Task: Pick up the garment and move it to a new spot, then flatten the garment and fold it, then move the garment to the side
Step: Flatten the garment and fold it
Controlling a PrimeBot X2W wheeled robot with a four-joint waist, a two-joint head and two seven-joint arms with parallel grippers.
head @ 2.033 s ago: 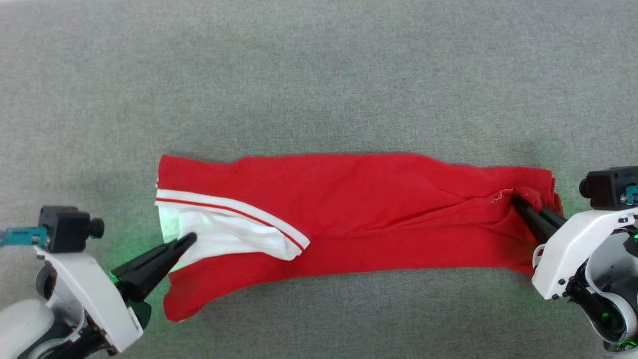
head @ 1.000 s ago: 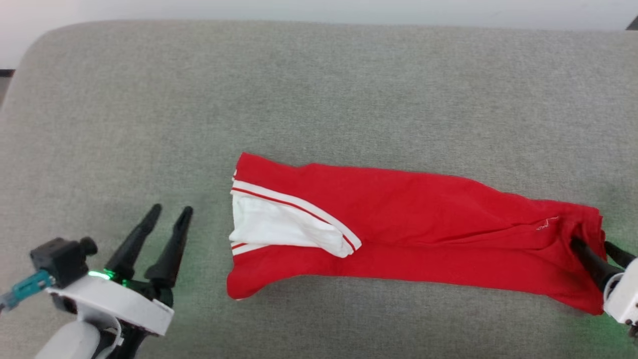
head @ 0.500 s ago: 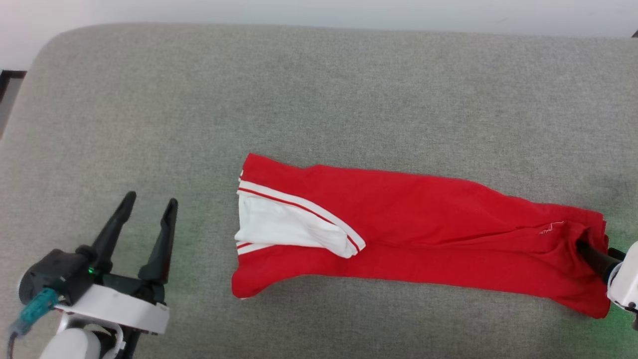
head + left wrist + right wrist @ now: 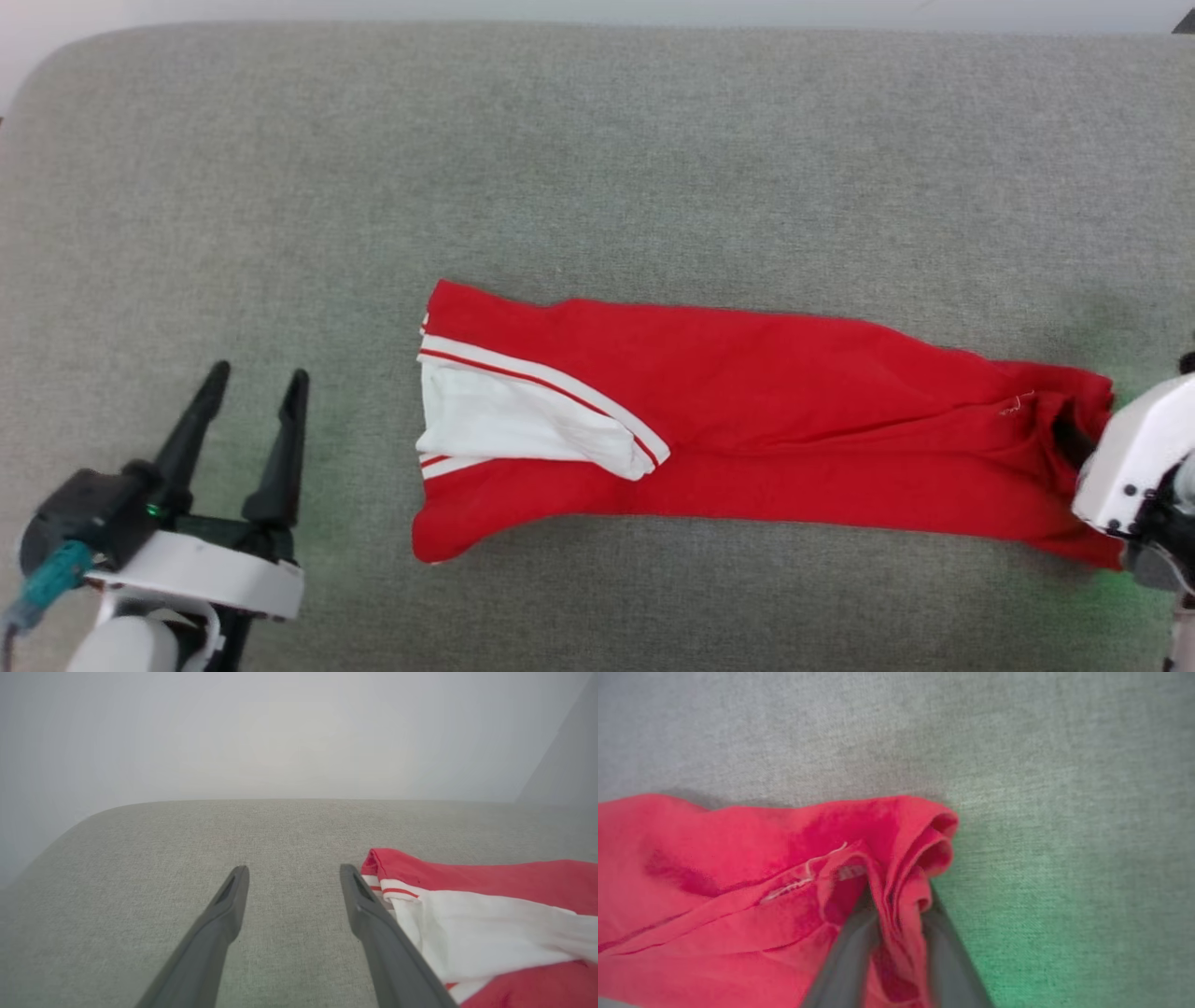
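Judging progress: shirt (image 4: 747, 411) lies as a long folded band across the cushion's (image 4: 597, 140) middle, so lengthwise folds look done; cross-fold and side move remain. Right gripper (image 4: 899, 896) straddles a bunched fold at cushion right, clamp unclear; left gripper (image 4: 259, 371) open, empty, over cushion near-left.

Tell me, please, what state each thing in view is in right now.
garment: folded into a long band, lying on the cushion, white sleeve on top at its left end, right end bunched.
left end effector: open, empty, apart from the garment.
right end effector: straddling the bunched right end; whether clamped, cannot tell.
cushion: grey, bearing the garment.
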